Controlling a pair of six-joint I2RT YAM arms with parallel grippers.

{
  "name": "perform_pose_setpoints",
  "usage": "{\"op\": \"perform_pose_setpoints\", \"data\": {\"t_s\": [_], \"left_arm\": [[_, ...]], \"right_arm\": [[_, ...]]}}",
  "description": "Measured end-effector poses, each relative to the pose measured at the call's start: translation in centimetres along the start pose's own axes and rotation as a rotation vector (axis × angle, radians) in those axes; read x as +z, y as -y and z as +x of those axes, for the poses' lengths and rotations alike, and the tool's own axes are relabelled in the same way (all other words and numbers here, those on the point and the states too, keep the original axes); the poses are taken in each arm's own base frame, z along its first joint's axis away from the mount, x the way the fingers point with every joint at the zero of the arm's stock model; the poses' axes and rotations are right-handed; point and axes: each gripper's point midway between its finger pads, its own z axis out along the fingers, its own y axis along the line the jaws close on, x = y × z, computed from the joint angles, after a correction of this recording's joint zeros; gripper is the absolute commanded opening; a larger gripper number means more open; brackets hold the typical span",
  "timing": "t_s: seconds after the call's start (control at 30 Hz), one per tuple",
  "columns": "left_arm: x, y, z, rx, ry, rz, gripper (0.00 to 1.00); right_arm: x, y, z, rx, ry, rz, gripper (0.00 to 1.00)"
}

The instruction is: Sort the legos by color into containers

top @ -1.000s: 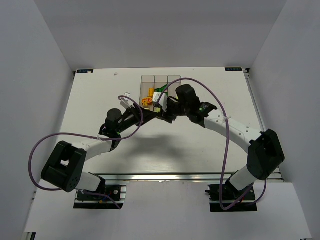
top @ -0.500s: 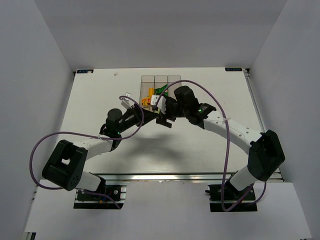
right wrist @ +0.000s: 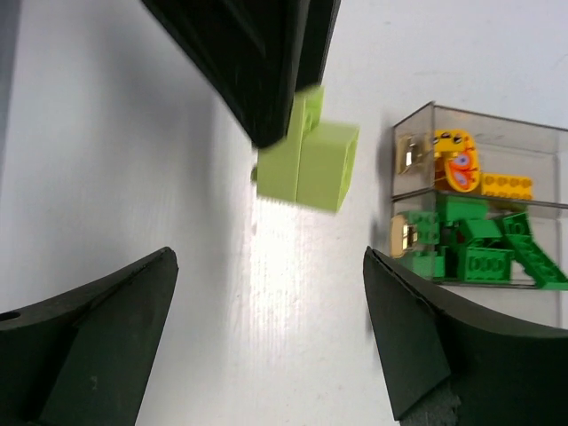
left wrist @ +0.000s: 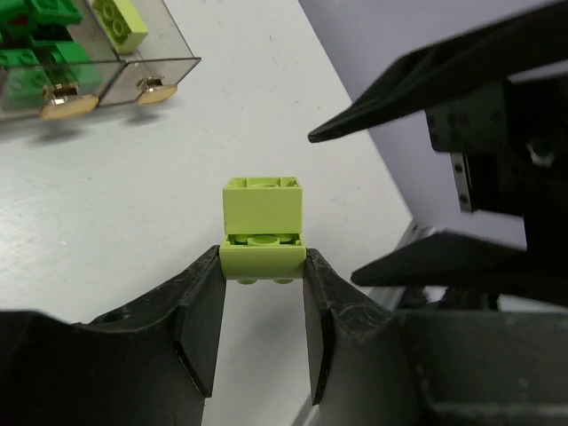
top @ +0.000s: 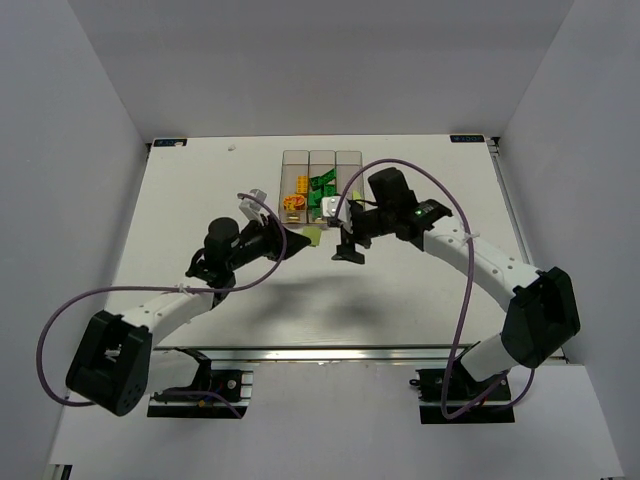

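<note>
Yellow-green brick point(left wrist: 262, 222) was clamped between the fingertips of my left gripper point(left wrist: 263, 264), above the table point(left wrist: 106, 204) and just short of the bins point(left wrist: 133, 64). My right gripper point(right wrist: 266, 266) hung close by, spread wide and holding nothing.

Risk: the pads caught only the brick's near end, so most of it stuck out. A jolt could pivot it loose. The right fingers were near enough to knock it on the way to the bin.

Brick: two pale pieces stacked, glossy flat faces, small studs at the near edge. Judged hard, light, slippery.
</note>
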Motion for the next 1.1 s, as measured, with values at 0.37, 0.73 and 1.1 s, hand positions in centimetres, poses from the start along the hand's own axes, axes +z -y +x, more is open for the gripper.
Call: {"op": "perform_pose_setpoints", "data": {"t_s": [0.37,0.73,1.1], "left_arm": [[-4.0,2.4,0.1,0.404,-0.011,0.067,0.04],[-4.9,1.3,3.5,0.575,-0.164,0.046,0.01],[-4.6,3.1,3.2,0.664,-0.184,0.082,0.01]], "right_arm": [[-1.4,-2.7,-2.1,0.055,0.131,-0.189,0.89],[0.1,-2.9,-5.0,0.081,0.214,-0.274,0.89],[2.2,-4.7,-4.4,0.107,0.212,-0.36,0.87]]}}
